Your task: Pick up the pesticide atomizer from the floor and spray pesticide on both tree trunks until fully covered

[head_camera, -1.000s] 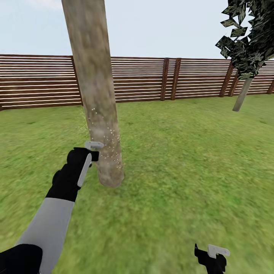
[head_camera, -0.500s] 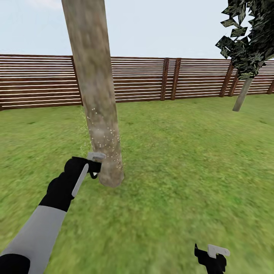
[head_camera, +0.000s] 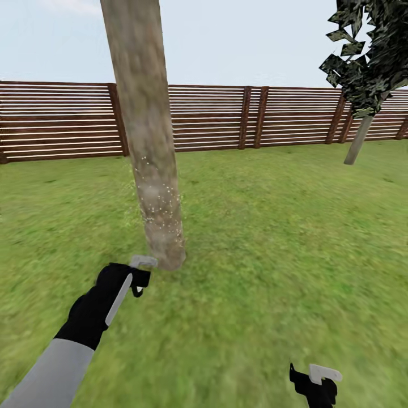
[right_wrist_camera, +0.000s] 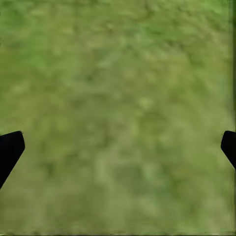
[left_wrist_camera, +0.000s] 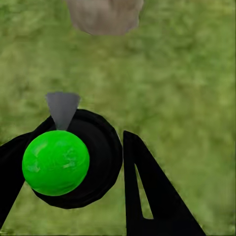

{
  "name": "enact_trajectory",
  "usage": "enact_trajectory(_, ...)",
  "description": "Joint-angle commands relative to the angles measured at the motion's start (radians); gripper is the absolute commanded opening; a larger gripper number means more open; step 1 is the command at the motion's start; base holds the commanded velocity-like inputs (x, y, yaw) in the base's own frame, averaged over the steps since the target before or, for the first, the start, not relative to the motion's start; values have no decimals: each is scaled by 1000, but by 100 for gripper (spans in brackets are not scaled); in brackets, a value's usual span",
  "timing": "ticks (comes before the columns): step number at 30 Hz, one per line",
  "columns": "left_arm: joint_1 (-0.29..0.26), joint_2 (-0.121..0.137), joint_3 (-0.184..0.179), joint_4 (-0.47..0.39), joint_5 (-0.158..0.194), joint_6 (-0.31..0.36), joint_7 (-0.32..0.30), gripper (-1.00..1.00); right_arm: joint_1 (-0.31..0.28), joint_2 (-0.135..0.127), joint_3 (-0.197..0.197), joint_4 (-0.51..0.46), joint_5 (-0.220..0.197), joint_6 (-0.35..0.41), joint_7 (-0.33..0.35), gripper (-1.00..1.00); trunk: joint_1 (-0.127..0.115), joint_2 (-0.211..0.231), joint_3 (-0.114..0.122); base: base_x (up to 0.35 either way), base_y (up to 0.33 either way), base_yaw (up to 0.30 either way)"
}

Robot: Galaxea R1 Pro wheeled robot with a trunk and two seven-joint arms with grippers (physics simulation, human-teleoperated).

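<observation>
Low beside the base of the thick, pale grey-beige mottled tree trunk (head_camera: pixel 148 147), the left hand (head_camera: pixel 137 276) is clamped around the small black pesticide atomizer (left_wrist_camera: pixel 73 160) with its round green top and dark grey nozzle. In the left wrist view the bottle sits between the two black fingers (left_wrist_camera: pixel 152 196), its grey nozzle aimed toward the foot of the trunk (left_wrist_camera: pixel 104 14), which lies just ahead across a strip of grass. That aim looks incidental: fine white specks of spray dot the trunk's lower middle, while the very bottom looks bare of them, and the hand is being lowered away from the trunk with no new spray low down.

The right hand (head_camera: pixel 317 381) hangs near the green grass lawn (head_camera: pixel 272 243), well away from the work, its fingers spread wide with nothing between them, as the right wrist view shows.

A second tree (head_camera: pixel 368 62) with jagged dark foliage stands well apart near the brown slatted wooden fence (head_camera: pixel 226 116), presumably awaiting its turn.
</observation>
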Motion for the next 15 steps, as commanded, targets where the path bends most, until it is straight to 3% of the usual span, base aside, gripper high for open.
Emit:
enact_trajectory(1,49,2,1,1,-2,-30,0,-100,0,0,0,0,0,0,0,100,0,0,0,-336,85,0)
enact_trajectory(2,93,3,2,9,-2,-102,0,-100,0,1,0,1,0,0,0,100,0,0,0,-336,106,0)
enact_trajectory(3,143,3,4,134,-4,-280,-1,-100,0,4,0,1,0,0,0,100,0,0,0,-337,119,0)
enact_trajectory(5,147,3,0,251,-4,-393,-2,-100,0,5,0,1,0,0,1,100,0,0,0,-337,120,0)
enact_trajectory(6,148,2,-5,354,-4,-508,-4,-100,0,6,0,0,0,0,0,100,0,0,0,-337,120,0)
enact_trajectory(8,149,5,-7,443,-10,-602,-34,-100,0,5,0,-1,0,0,0,100,0,0,0,-337,120,0)
enact_trajectory(11,149,48,-4,494,-72,-687,-211,-100,-1,5,10,-6,8,1,5,100,0,0,0,-337,120,0)
enact_trajectory(12,149,58,-5,498,-83,-701,-271,-100,-1,5,57,-10,40,1,22,100,0,0,0,-337,120,0)
enact_trajectory(13,149,79,-5,500,-101,-713,-334,-100,-1,5,132,-32,81,2,46,100,0,0,0,-337,120,0)
enact_trajectory(15,149,103,-5,502,-129,-746,-423,-100,-10,9,190,-73,104,4,61,100,0,0,0,-337,119,0)
